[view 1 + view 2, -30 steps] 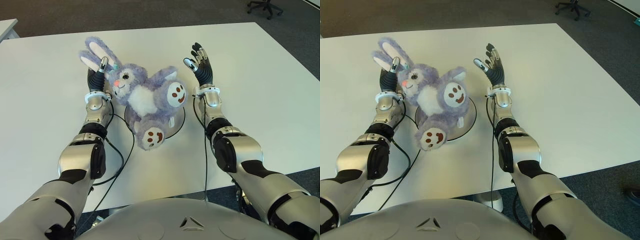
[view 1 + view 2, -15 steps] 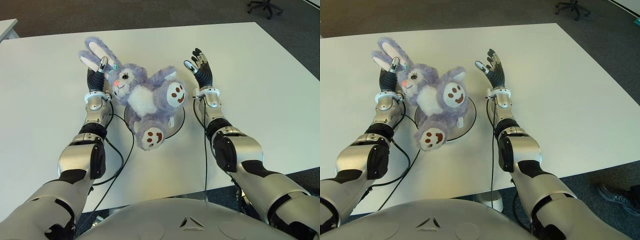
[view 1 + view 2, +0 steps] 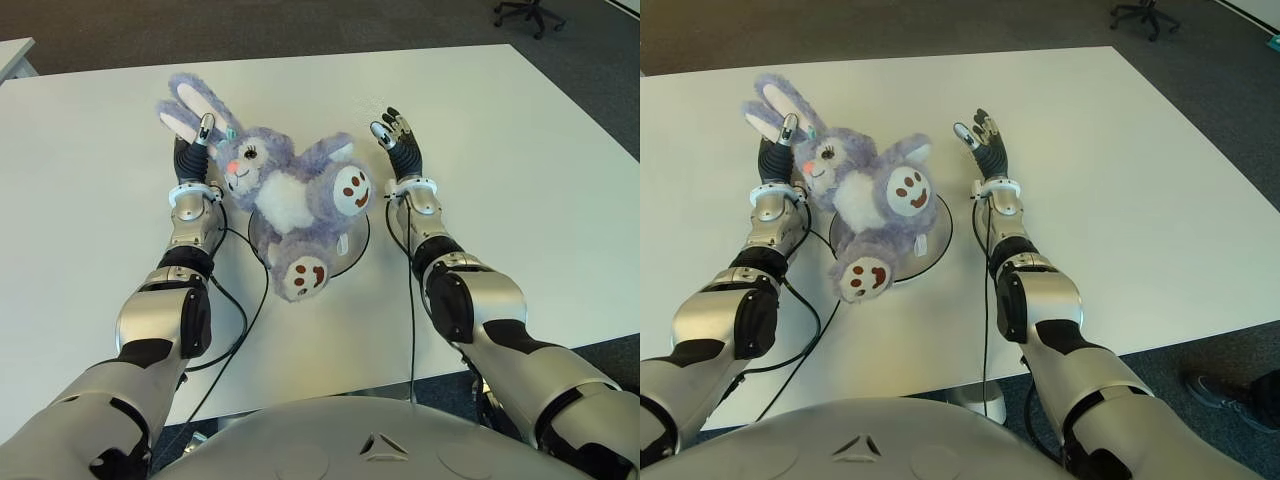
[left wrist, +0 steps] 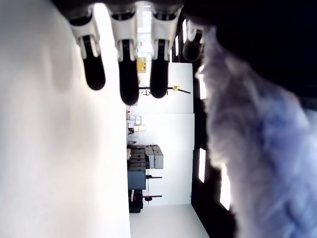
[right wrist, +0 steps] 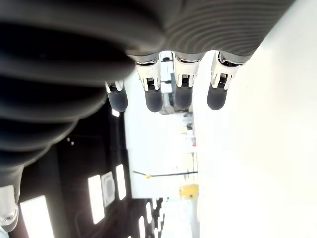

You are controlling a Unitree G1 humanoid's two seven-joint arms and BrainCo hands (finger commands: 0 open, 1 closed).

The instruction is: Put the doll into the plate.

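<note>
1. The right hand [image 3: 398, 142] is held up just beside the plush rabbit's raised foot, on the side toward the table's right edge; its fingers [image 5: 152, 91] are straight and spread, and they hold nothing.
2. The left hand [image 3: 192, 152] is on the other side of the toy, beside its head and below its long ears, toward the table's left edge. Its fingers [image 4: 128, 69] are extended and open; purple fur shows right beside them in the left wrist view, but they do not close on it.
3. The doll [image 3: 285, 195], a purple plush rabbit with a white belly, pale-lined ears and brown smiling faces on its soles, lies on its back across the plate [image 3: 357, 245]. Its body covers most of the plate, so only part of the dark rim shows on either side.
4. The rabbit's head and ears reach past the plate toward the far left corner of the white table [image 3: 520, 150], and one foot hangs over the plate's near rim.
5. Black cables [image 3: 236, 300] run along both forearms and loop on the table between the plate and the near edge.
6. An office chair [image 3: 527, 12] stands on the dark floor beyond the table's far right corner.
</note>
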